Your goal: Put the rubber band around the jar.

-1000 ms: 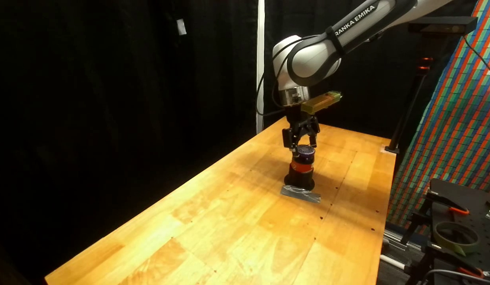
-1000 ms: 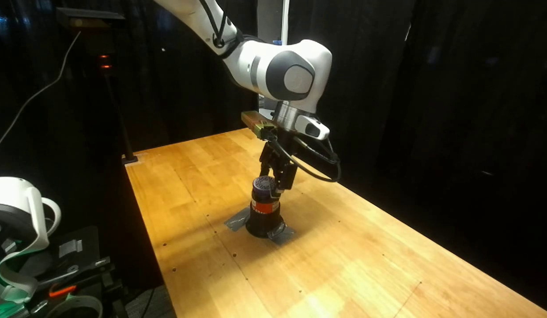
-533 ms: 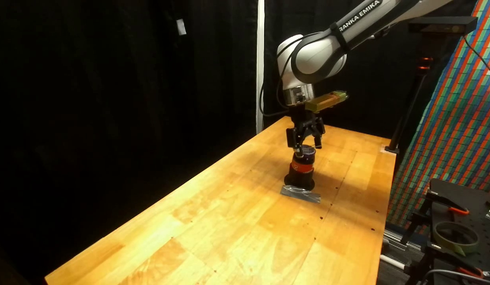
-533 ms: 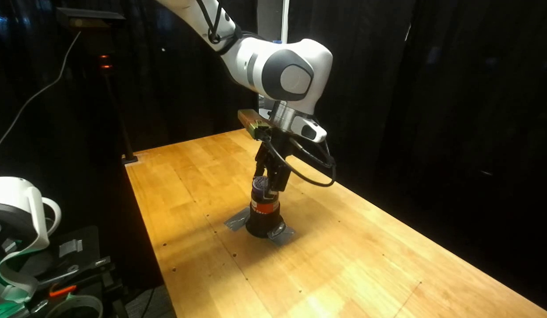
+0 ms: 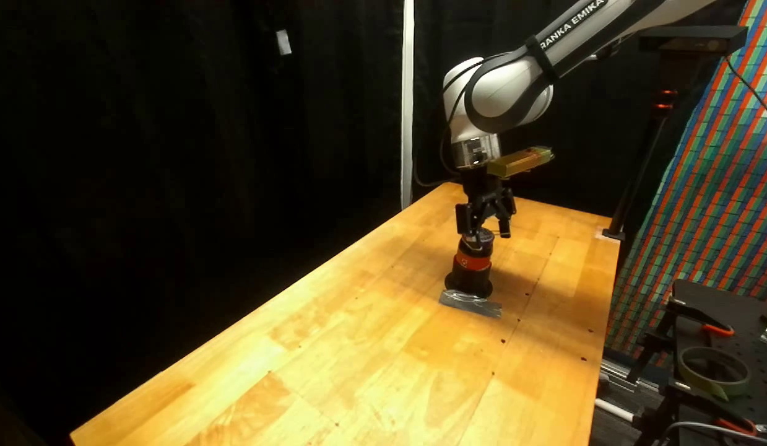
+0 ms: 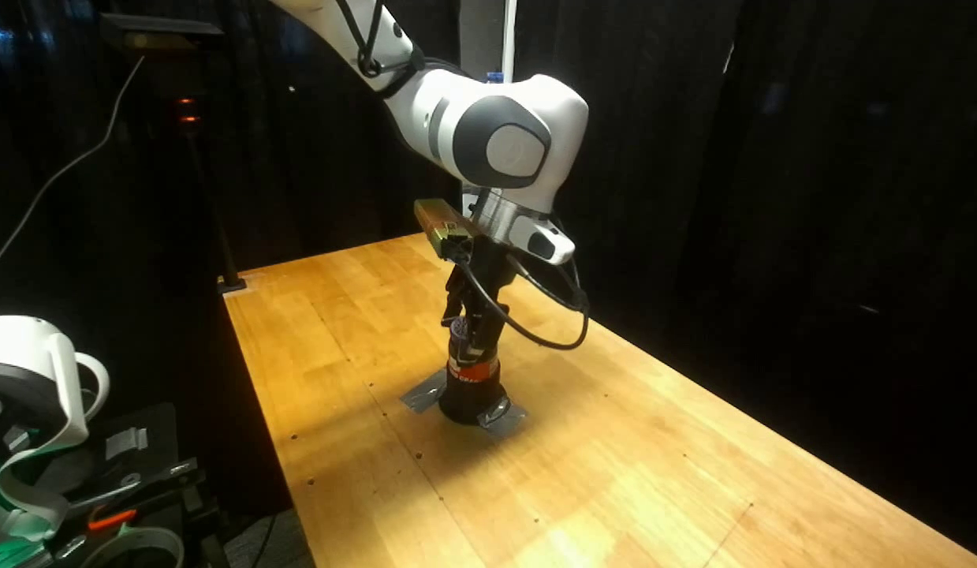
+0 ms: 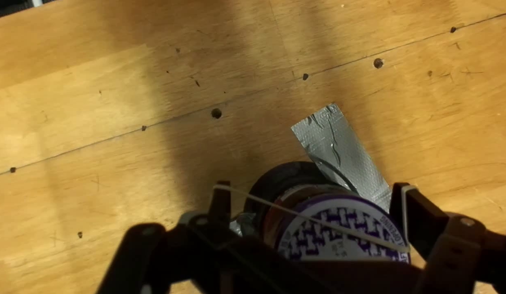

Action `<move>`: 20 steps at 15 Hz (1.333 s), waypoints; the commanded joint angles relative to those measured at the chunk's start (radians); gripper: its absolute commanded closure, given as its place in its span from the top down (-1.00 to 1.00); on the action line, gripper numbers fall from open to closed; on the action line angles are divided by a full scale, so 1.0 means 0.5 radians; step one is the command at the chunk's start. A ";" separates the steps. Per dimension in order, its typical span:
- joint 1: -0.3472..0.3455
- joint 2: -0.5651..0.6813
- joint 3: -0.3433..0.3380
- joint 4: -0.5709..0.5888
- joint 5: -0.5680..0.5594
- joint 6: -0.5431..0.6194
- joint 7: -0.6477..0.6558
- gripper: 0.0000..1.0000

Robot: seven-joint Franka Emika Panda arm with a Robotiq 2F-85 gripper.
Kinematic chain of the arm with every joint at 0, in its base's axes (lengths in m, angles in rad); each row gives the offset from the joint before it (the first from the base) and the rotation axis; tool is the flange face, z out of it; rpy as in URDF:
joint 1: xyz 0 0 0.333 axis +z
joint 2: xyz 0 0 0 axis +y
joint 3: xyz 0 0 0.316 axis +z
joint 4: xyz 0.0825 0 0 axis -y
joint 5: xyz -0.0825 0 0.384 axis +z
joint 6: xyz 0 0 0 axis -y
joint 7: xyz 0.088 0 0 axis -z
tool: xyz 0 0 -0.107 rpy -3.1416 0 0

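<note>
Black curtains (image 5: 197, 186) are hanging behind a long bench (image 5: 358, 378) of honey-coloured wood, and in an exterior view a multicoloured checked sheet (image 5: 693, 204) is showing at the far right. Beyond the bench's right edge there, a greenish roll of tape (image 5: 739, 385) is lying on a black side table (image 5: 723, 303).

A white and dark-grey robot arm (image 6: 520, 134) is hanging over the bench, carrying a yellow-green box-shaped device (image 5: 520, 162) beside its wrist. Under it, well in from the bench's edges, a small dark cylindrical jar (image 5: 473, 263) with a reddish-orange label around its middle is standing upright on a wider black base (image 6: 464, 406). Strips of silver-grey tape (image 6: 423, 392) are overlapping this base and running out onto the wood, in an exterior view one to the far left and one to the near right.

The black two-fingered claw (image 7: 313, 198) is pointing down at the jar, its fingers (image 7: 422, 220) standing wide apart, one on either side of the printed purple-and-white lid (image 7: 351, 214) as the wrist view is showing it. A thin, pale rubber band (image 7: 351, 231) is stretching from fingertip to fingertip, looping around both; this is all that the claw is holding. In the wrist view one strand is crossing in front of the lid from left to right. In both exterior views one finger is covering part of the jar's upper end; whether finger or band is touching the jar, I cannot tell.
</note>
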 commanded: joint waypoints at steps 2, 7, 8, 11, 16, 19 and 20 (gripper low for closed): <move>-0.042 -0.141 0.006 -0.211 0.056 0.098 -0.092 1.00; -0.076 -0.213 -0.002 -0.334 0.101 0.222 -0.158 1.00; -0.086 -0.223 -0.006 -0.355 0.115 0.233 -0.170 1.00; -0.110 -0.276 -0.008 -0.430 0.166 0.268 -0.210 1.00; -0.136 -0.347 -0.024 -0.555 0.163 0.296 -0.217 1.00; -0.144 -0.383 -0.010 -0.653 0.215 0.491 -0.214 0.47; -0.139 -0.407 -0.001 -0.704 0.244 0.607 -0.211 0.32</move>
